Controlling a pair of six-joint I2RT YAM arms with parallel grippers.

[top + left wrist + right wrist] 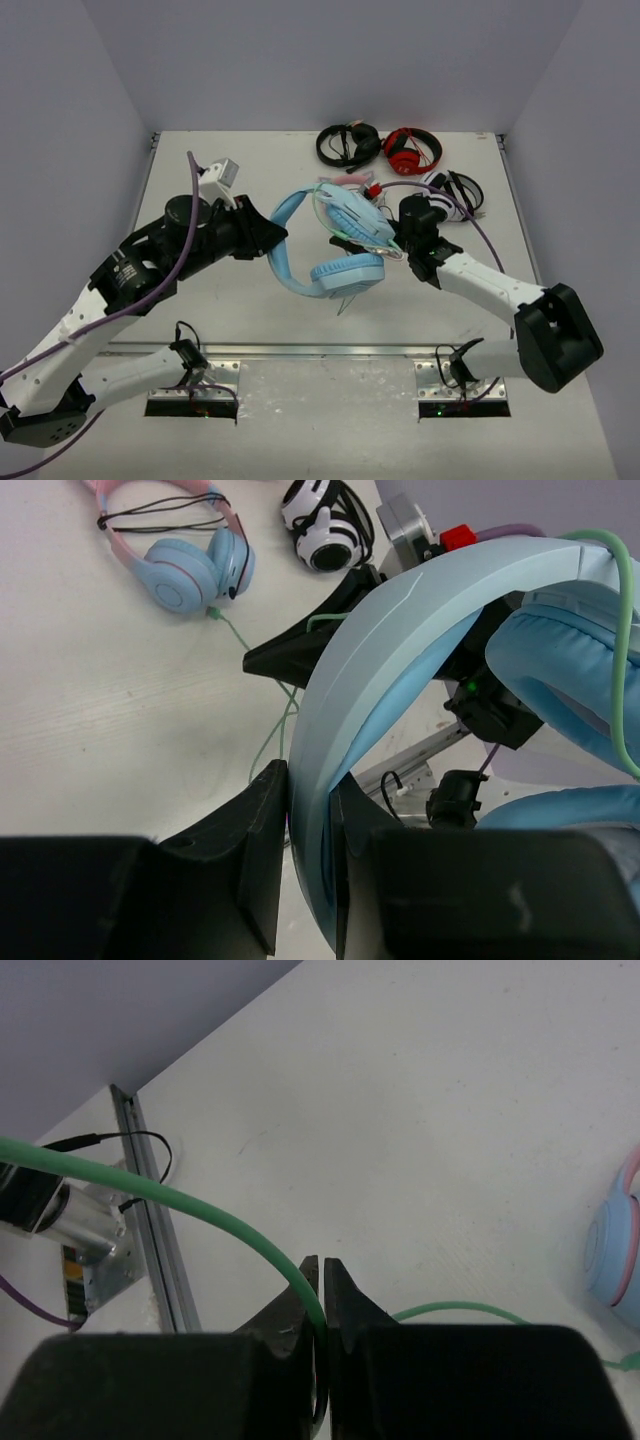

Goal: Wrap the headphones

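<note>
At mid-table, between the two arms, the headphones (pixel 348 272) are held with the wide blue headband arching to the left and the padded cups to the right. The left gripper (pixel 308 825) is pressed together on the headband, one black finger on each face of the band, as the left wrist view shows plainly. The right gripper (pixel 321 1282) is closed to a hairline gap and pinches the thin pale green cable (pixel 200 1215), which runs up and away to the left from between the fingertips. A second length of that cable lies curved on the table (pixel 420 1110) just behind the fingers. From overhead, loops of the cable sit over the upper cup, close beside the right gripper. Whether the lower cup touches the table cannot be told.

Other items noted: pink-and-blue cat-ear headphones (pixel 185 565) and white-and-black headphones (pixel 325 525) lie on the table beyond the held set; black headphones (pixel 348 143) and red headphones (pixel 412 150) lie at the far edge.
</note>
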